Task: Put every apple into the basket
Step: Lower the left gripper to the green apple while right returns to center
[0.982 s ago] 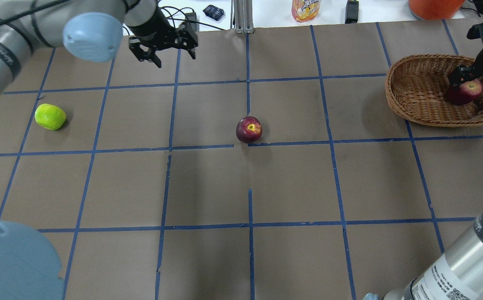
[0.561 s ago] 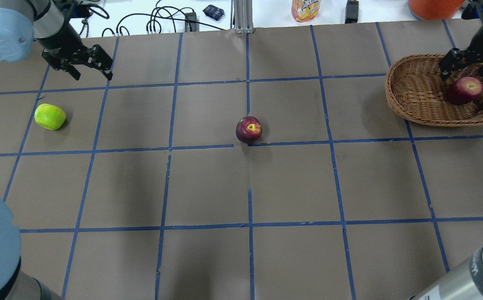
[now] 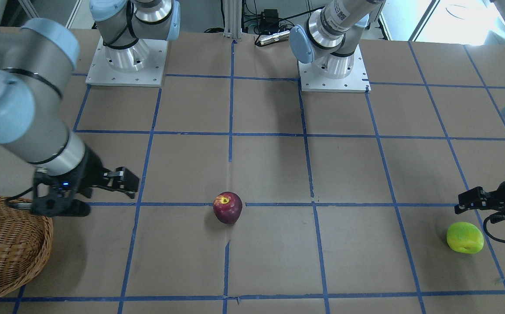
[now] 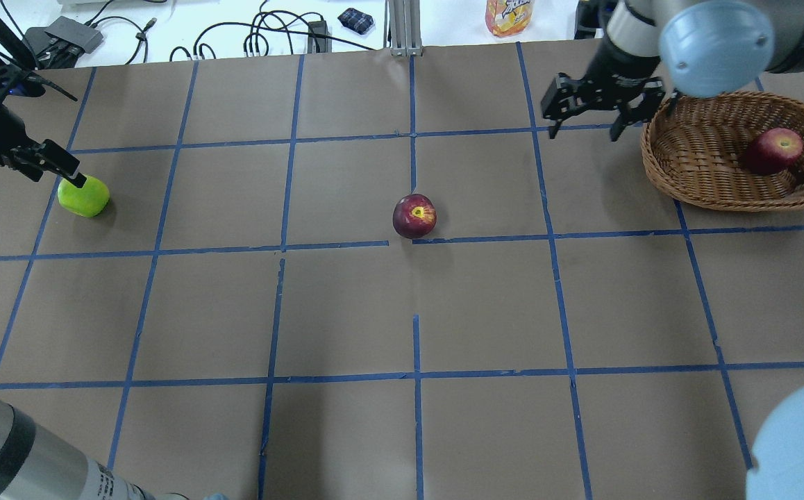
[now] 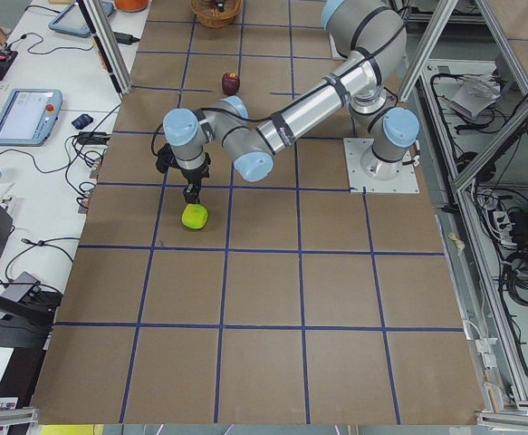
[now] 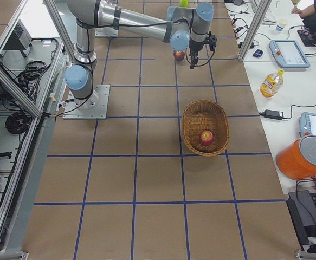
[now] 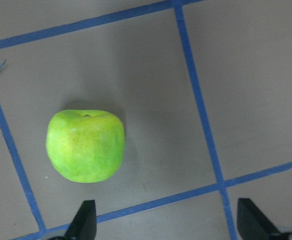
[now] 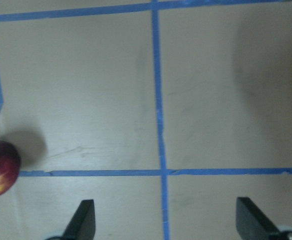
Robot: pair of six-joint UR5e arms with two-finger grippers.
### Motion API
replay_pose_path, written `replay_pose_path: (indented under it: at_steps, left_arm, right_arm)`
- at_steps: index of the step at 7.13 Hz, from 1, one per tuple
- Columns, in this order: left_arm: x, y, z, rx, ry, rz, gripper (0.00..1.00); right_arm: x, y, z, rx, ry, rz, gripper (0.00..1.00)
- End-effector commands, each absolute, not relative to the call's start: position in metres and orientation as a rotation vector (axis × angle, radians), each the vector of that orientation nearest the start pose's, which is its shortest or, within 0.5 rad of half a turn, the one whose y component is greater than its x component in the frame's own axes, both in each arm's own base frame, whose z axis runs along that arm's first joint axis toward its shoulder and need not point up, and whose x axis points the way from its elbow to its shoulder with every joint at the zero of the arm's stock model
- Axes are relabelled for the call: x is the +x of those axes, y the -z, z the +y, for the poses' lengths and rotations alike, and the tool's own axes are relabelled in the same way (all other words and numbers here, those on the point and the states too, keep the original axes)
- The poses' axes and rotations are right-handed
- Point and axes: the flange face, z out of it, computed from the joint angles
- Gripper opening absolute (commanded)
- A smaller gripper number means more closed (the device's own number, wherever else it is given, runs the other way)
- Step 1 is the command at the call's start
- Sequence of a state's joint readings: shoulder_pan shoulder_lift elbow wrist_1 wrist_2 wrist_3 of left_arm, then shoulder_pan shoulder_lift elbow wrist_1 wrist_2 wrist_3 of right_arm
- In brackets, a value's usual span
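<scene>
The yellow-green apple (image 4: 83, 196) lies at the table's far left, also in the left wrist view (image 7: 85, 146). My left gripper (image 4: 48, 170) hangs open just beside and above it, empty (image 7: 168, 225). The dark maroon apple (image 4: 414, 216) sits at the table's middle (image 3: 227, 207); it shows at the left edge of the right wrist view (image 8: 0, 170). The red apple (image 4: 777, 150) lies inside the wicker basket (image 4: 659, 160) at the far right. My right gripper (image 4: 582, 118) is open and empty, just left of the basket's rim (image 3: 95, 196).
An orange drink bottle (image 4: 509, 15), cables and a dark pouch (image 4: 355, 19) lie beyond the table's far edge. An orange container (image 6: 304, 157) and tablets sit on the side bench. The two arm bases (image 3: 126, 61) stand at the robot's side of the table.
My right gripper has come out of the basket and moved left past its rim, leaving the red apple inside. My left gripper has moved left and down to the green apple.
</scene>
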State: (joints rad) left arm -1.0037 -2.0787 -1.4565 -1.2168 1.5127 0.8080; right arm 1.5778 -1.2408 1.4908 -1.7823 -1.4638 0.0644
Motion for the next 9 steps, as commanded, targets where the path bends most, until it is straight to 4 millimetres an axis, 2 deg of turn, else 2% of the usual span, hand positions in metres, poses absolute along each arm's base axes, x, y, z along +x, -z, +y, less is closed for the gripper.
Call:
replay_pose_path:
  at_steps: [1, 2, 3, 4, 5, 6, 7, 8, 9]
  left_arm:
    - [0.259, -0.246, -0.648, 0.390, 0.036, 3.173, 1.00]
    - [0.258, -0.227, -0.652, 0.398, 0.048, 3.173, 1.00]
    - [0.260, -0.217, -0.654, 0.398, 0.046, 3.179, 1.00]
    - [0.263, -0.203, -0.659, 0.460, 0.069, 3.159, 1.00]
    - [0.262, -0.197, -0.660, 0.466, 0.080, 3.154, 1.00]
    - [0.261, -0.195, -0.659, 0.466, 0.078, 3.159, 0.97]
    - [0.261, -0.196, -0.660, 0.468, 0.077, 3.156, 0.82]
    - [0.252, -0.206, -0.661, 0.449, 0.063, 3.160, 0.53]
    - [0.221, -0.229, -0.661, 0.320, -0.028, 3.216, 0.35]
  right_arm:
    - [0.250, -0.337, -0.593, 0.193, -0.157, 2.954, 1.00]
    - [0.266, -0.317, -0.599, 0.245, -0.144, 2.949, 1.00]
    - [0.291, -0.299, -0.596, 0.233, -0.173, 2.936, 1.00]
    - [0.313, -0.286, -0.599, 0.258, -0.120, 2.924, 1.00]
    - [0.328, -0.260, -0.600, 0.289, -0.139, 2.919, 1.00]
    - [0.332, -0.248, -0.601, 0.284, -0.147, 2.923, 1.00]
    - [0.331, -0.246, -0.601, 0.281, -0.147, 2.931, 1.00]
    - [0.331, -0.244, -0.601, 0.286, -0.150, 2.936, 1.00]
    - [0.332, -0.240, -0.601, 0.287, -0.160, 2.935, 1.00]
